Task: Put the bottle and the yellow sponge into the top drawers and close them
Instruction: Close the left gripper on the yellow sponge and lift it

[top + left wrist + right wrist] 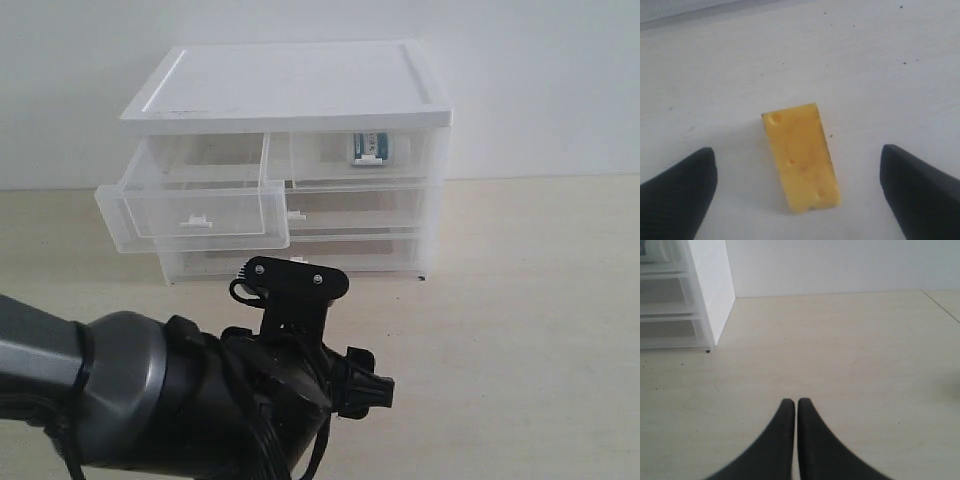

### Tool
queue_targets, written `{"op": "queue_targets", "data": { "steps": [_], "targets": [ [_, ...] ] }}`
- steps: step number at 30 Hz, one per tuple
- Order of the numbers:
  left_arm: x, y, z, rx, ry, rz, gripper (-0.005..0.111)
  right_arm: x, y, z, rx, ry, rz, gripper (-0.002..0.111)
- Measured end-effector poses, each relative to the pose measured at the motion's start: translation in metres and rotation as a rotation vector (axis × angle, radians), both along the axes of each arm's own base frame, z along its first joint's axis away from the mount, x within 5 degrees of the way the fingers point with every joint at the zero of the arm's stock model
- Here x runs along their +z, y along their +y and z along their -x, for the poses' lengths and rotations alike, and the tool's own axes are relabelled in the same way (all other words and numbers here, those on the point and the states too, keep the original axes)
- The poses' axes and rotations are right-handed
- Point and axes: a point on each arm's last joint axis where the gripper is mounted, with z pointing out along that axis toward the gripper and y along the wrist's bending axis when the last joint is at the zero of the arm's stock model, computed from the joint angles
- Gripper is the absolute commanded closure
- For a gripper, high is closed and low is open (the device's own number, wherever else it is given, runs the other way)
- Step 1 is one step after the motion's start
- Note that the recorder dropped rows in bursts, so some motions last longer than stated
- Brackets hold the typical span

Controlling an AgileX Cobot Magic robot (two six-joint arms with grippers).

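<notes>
**Left gripper (797, 152) standing wide open above the yellow sponge (801, 159)**

Left gripper is pointing down at the table (880, 70) with its jaws spread wide and holding nothing. Its two dark fingers (682, 192) are framing the yellow sponge in the wrist view, one on each side, and a strip of bare table is showing between each fingertip and the sponge.

Key relation: the sponge is lying flat, with its middle sitting about in line with the middle of the gap. Its long axis is running along the gripper's reach direction, skewed slightly off it, so the closing direction is crossing the narrow width and not the length. Judgement: a straight closing at the sponge's height should be catching the two long faces, and the small skew may be turning the block a little as the pads meet it. Whether the fingertips are sitting low enough to catch the sides cannot be told from these views.

Right gripper (791, 407) is holding nothing, with its fingers pressed together, and the cabinet (290, 85) is standing ahead of it and off to one side. The sponge is not appearing in its view, so the left gripper is plainly the nearer one.

Beyond the left gripper, the left top drawer (195, 205) is standing pulled out and looking empty, ready for the sponge. The bottle (368, 148) is lying inside the right top drawer (320, 150), which is sitting pushed in
</notes>
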Motion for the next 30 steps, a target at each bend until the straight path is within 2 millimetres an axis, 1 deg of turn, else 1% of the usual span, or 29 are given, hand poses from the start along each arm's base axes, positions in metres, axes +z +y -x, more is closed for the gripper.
{"op": "queue_targets", "data": {
  "steps": [5, 11, 18, 22, 25, 30],
  "targets": [
    [-0.001, 0.007, -0.009, 0.023, -0.003, -0.005, 0.025, 0.0, 0.0, 0.0, 0.0, 0.0, 0.0, 0.108],
    [-0.001, 0.007, -0.011, 0.008, -0.015, -0.013, 0.025, 0.0, 0.0, 0.0, 0.0, 0.0, 0.0, 0.108],
    [-0.015, 0.003, -0.013, 0.0, 0.0, -0.044, 0.025, 0.0, 0.0, 0.0, 0.0, 0.0, 0.0, 0.108],
    [-0.019, -0.002, -0.016, -0.001, -0.001, -0.045, 0.026, 0.0, 0.0, 0.0, 0.0, 0.0, 0.0, 0.108],
    [-0.019, -0.005, -0.017, -0.003, -0.006, -0.039, 0.03, 0.0, 0.0, 0.0, 0.0, 0.0, 0.0, 0.108],
    [-0.018, -0.006, -0.018, -0.003, -0.008, -0.036, 0.047, 0.0, 0.0, 0.0, 0.0, 0.0, 0.0, 0.108]
  ]
}}
